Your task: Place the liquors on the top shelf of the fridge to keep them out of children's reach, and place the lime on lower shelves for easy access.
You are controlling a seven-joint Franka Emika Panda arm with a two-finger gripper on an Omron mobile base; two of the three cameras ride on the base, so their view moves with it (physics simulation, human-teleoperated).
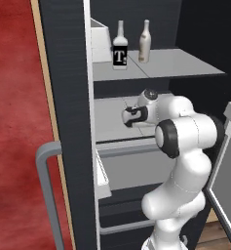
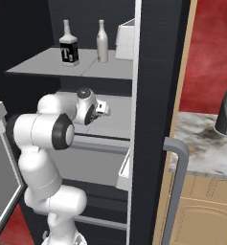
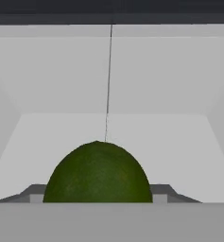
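Fridge [image 1: 68, 73] interior dark, shelves light grey. Both liquors [image 1: 120, 46] stand upright on the top shelf [image 1: 175, 66]. Hand [image 1: 128, 117] over a lower shelf [image 1: 107, 122] holds the lime [image 3: 98, 172].

I count two bottles on the top shelf [image 1: 185, 66] of the fridge [image 1: 63, 73]: one clear square bottle [image 1: 119, 49] with a black label, and one slim beige bottle [image 1: 144, 43] with a white neck. White bins are mounted on the inside of the fridge doors. Shelf panels visible inside the fridge: two, the top shelf and one lower shelf [image 1: 107, 122]. One drawer-like bin [image 1: 131, 168] sits below them. One lime [image 3: 98, 174] sits between my jaws. One grey bar handle [image 1: 46, 190] is mounted on the fridge door. One grey cylinder [image 2: 226, 112] stands on the table [image 2: 201, 148] outside the fridge.
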